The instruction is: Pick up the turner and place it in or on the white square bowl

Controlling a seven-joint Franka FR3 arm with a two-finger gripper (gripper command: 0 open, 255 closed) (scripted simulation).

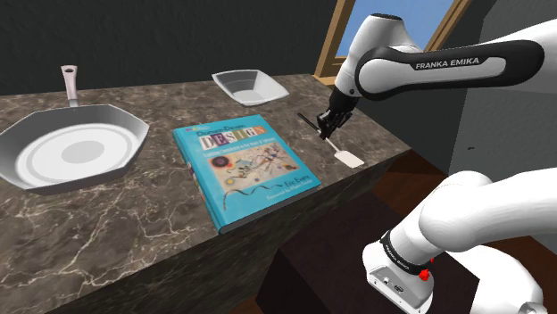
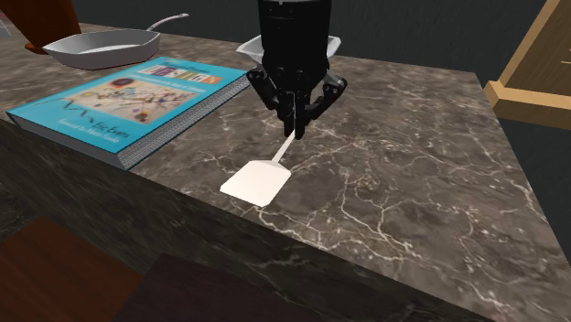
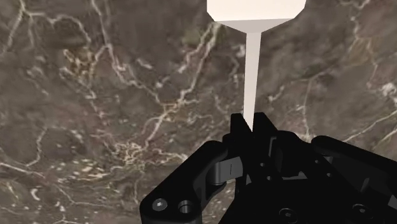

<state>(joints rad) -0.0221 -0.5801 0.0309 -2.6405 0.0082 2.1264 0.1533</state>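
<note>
The turner (image 2: 259,181) has a white flat blade and a thin white shaft (image 3: 252,63), and its blade lies near the marble counter's front edge. My black gripper (image 2: 293,130) stands over the shaft and is shut on it, with the blade (image 1: 353,160) sticking out beyond the fingertips. A dark handle end (image 1: 307,119) shows on the gripper's (image 1: 332,126) other side. I cannot tell whether the blade touches the counter. The white square bowl (image 1: 251,86) sits at the counter's back, behind the gripper, apart from the turner.
A teal book (image 1: 244,169) lies flat on the counter (image 1: 134,232) next to the turner. A large grey pan (image 1: 76,147) rests at the shoulder view's left. A wooden window frame (image 2: 535,64) stands past the counter's end. The counter edge drops off just beyond the blade.
</note>
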